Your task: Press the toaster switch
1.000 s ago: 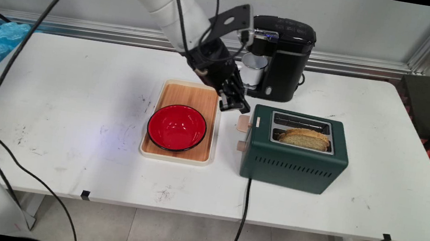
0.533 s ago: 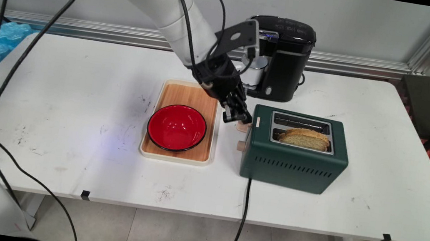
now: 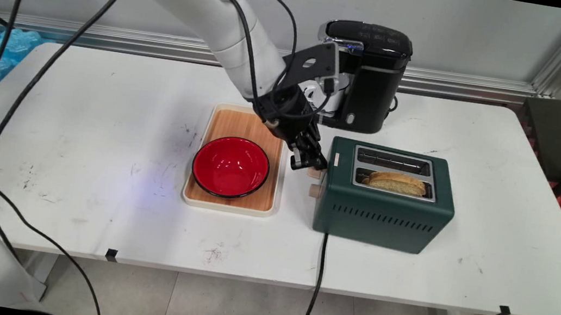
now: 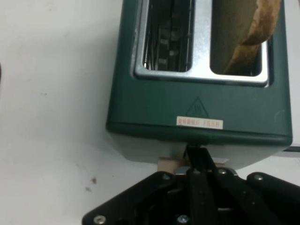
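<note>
My tool (image 3: 311, 163) is pinched together, pressing the tan lever (image 4: 169, 164) on the green toaster (image 3: 384, 205) beside the tray (image 3: 230, 205) on the bench (image 3: 99, 115). Lever's probably stiff and springy, so push squarely on top; the bread (image 3: 398, 182) still sticks up out of the slot.

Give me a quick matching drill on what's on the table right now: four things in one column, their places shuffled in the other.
Things:
1. red bowl
2. bread slice
3. end effector
4. white cup

Places:
A. under the coffee maker's spout
B. on the wooden tray
C. at the lever on the toaster's left end
D. in the toaster's near slot

Pairs: 1-B, 2-D, 3-C, 4-A
</note>
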Tool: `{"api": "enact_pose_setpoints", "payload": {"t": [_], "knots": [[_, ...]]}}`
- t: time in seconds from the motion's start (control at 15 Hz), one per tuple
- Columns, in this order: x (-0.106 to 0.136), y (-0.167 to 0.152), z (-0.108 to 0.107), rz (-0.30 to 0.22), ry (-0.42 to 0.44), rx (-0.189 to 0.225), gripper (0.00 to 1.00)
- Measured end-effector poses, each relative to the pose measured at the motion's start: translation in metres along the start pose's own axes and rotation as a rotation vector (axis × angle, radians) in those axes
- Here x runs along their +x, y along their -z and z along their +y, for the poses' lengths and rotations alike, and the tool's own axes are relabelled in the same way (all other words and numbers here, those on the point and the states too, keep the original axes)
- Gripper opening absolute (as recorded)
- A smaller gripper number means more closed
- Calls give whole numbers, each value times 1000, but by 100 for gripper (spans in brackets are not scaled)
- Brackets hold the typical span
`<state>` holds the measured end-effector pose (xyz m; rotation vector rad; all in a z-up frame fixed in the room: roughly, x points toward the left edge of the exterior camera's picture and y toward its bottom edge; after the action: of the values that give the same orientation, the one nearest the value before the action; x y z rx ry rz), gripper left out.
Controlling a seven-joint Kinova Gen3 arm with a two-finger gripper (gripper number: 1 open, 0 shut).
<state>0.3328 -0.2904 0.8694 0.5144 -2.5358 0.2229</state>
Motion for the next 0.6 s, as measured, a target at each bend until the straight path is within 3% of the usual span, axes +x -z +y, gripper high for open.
{"api": "enact_pose_setpoints", "payload": {"t": [0.6], "knots": [[-16, -18, -1, -27, 1, -4, 0]]}}
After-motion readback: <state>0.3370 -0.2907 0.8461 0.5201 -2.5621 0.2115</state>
